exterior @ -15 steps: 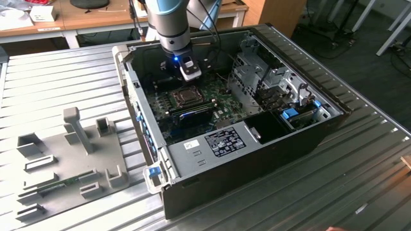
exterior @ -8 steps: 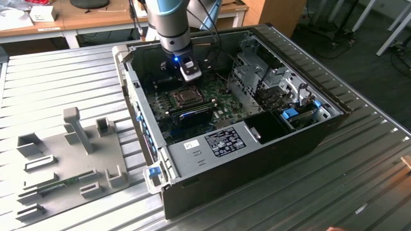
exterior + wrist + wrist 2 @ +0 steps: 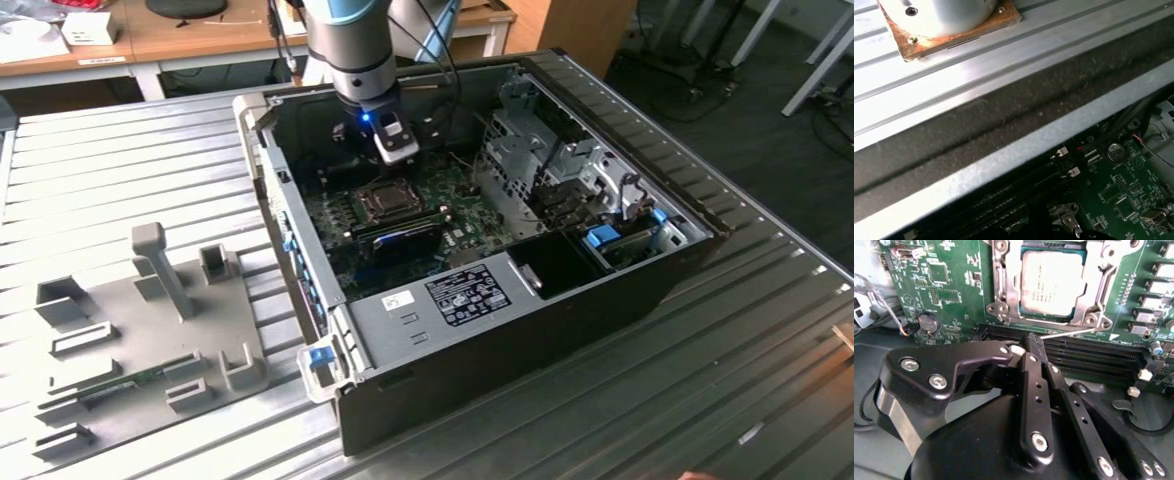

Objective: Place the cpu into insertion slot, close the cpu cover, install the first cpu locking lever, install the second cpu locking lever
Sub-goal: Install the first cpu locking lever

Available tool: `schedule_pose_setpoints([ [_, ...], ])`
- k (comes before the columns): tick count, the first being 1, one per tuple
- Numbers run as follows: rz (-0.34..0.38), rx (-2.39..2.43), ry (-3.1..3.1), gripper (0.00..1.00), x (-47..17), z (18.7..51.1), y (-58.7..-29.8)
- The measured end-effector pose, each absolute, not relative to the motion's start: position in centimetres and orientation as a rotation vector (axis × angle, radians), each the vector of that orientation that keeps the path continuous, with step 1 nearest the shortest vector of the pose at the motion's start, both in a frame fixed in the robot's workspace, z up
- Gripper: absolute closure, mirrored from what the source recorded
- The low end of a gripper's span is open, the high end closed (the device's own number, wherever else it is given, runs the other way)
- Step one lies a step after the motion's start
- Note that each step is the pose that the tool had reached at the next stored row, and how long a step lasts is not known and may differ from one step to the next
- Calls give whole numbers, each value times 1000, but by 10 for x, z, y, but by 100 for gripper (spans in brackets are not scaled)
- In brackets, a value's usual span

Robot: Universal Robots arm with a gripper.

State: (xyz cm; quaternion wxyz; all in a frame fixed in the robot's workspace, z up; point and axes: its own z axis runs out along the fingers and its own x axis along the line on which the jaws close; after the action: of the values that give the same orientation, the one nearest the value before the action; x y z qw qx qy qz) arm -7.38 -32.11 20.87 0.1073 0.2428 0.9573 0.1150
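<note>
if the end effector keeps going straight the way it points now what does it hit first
Most likely the thin locking lever just past the end effector, with the black memory slots beneath; the cpu in its socket lies farther on. Depth is hard to judge.

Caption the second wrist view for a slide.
Shut gripper at a thin locking lever, beside the cpu seated under its cpu cover.

Arm (image 3: pixel 358 50) above insertion slot (image 3: pixel 388 201) in open case (image 3: pixel 574 300)
</note>
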Motion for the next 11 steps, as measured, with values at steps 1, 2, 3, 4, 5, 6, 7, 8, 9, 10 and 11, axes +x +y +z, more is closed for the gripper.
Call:
schedule_pose_setpoints([
  [1, 339, 715, 2818, 90, -74, 209, -321],
  [2, 339, 715, 2818, 90, -74, 209, -320],
  [3, 341, 715, 2818, 90, -74, 209, -319],
  [4, 343, 715, 2818, 90, -74, 209, -319],
  [5, 345, 716, 2818, 90, -75, 209, -319],
  [6, 348, 716, 2818, 90, -75, 209, -319],
  [7, 350, 716, 2818, 90, -75, 209, -319],
  [8, 352, 717, 2818, 90, -75, 209, -319],
  [9, 353, 717, 2818, 90, -75, 209, -319],
  [10, 353, 717, 2818, 90, -75, 209, -319],
  [11, 354, 717, 2818, 90, -75, 208, -319],
])
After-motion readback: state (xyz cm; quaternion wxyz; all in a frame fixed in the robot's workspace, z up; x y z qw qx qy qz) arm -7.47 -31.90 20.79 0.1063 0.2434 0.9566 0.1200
